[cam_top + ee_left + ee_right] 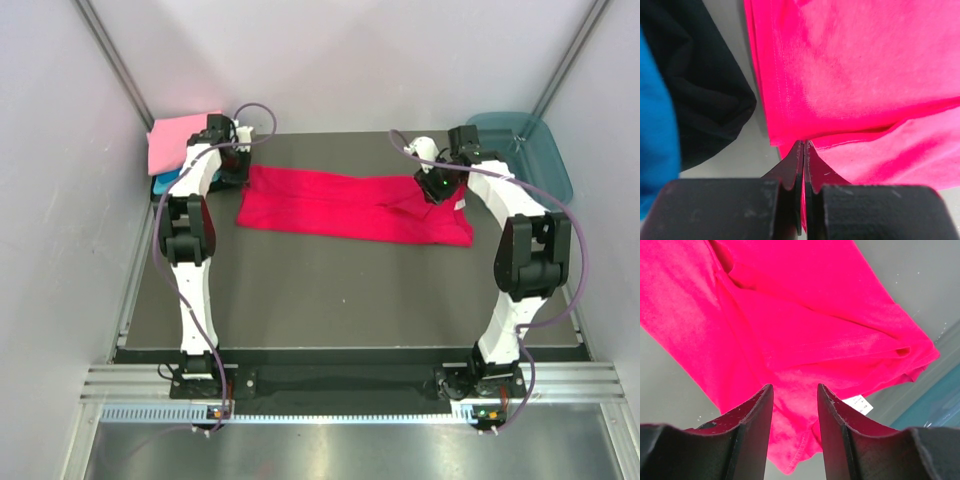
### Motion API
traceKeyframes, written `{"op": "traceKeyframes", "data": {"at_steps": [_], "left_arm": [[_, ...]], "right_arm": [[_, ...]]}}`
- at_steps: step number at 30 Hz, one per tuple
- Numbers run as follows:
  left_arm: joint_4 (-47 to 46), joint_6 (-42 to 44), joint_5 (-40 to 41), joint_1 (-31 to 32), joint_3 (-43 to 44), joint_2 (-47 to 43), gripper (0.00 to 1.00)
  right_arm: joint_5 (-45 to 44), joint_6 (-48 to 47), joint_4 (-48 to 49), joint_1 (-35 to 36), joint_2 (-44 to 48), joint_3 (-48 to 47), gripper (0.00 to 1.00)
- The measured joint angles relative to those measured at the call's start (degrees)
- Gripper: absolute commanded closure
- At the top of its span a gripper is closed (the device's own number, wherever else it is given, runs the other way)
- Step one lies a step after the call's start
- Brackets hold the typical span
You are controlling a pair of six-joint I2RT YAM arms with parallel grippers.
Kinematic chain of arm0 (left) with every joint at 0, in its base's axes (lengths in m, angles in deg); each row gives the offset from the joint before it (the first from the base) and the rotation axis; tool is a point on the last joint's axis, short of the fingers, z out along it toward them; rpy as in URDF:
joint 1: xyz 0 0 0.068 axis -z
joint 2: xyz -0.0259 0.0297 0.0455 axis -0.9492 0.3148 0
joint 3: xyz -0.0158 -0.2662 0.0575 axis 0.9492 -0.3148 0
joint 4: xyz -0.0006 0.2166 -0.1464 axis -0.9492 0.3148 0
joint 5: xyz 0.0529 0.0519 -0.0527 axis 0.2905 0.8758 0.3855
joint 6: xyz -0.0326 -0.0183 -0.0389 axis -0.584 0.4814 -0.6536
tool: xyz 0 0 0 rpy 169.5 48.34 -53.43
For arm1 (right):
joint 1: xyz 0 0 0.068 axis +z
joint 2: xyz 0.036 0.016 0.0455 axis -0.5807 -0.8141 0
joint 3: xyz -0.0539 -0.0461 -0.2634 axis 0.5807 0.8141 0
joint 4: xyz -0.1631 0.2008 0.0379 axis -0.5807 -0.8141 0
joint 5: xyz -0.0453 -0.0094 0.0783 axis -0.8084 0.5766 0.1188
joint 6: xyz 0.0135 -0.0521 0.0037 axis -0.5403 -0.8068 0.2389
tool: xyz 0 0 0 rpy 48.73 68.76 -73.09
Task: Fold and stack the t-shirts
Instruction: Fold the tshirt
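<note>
- Red t-shirt (350, 205) lies spread in a long band across the far half of the dark surface (330, 295), between my two arms.
- My left gripper (804, 145) sits at the shirt's left end; from the left wrist its fingers (790, 167) are pressed together, tips touching the edge of a folded red hem. Can't tell if any cloth is pinched between them.
- Left wrist also shows the black t-shirt (700, 95) bunched just beside the red one, a strip of bare surface between them, and the turquoise blue t-shirt (655, 130) at the left border, overlapping the black.
- My right gripper (795, 395) is over the shirt's right end; fingers (752, 420) apart, red cloth visible in the gap below them, nothing clamped.
- A small white label (858, 404) peeks out at the red shirt's edge in the right wrist view.
- Pink t-shirt (180, 140) lies folded at the far left corner, on top of the blue one.
- Teal plastic tub (525, 150) stands at the far right corner, near the red shirt's right end.
</note>
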Motion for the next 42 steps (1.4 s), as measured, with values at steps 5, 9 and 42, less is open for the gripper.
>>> {"op": "traceKeyframes", "data": {"at_steps": [5,9,42], "left_arm": [[-0.15,-0.02,0.28,0.0,0.35,-1.25,1.0],[-0.17,0.0,0.96,0.0,0.37,-1.36,1.0],[-0.26,0.46,-4.98,2.54,-1.55,-1.6,0.76]], "right_arm": [[0.0,0.0,-0.02,0.26,-0.15,0.0,0.59],[0.0,0.02,-0.02,0.26,-0.15,0.0,0.59],[-1.11,-5.46,-0.76,1.64,-0.15,1.84,0.46]]}}
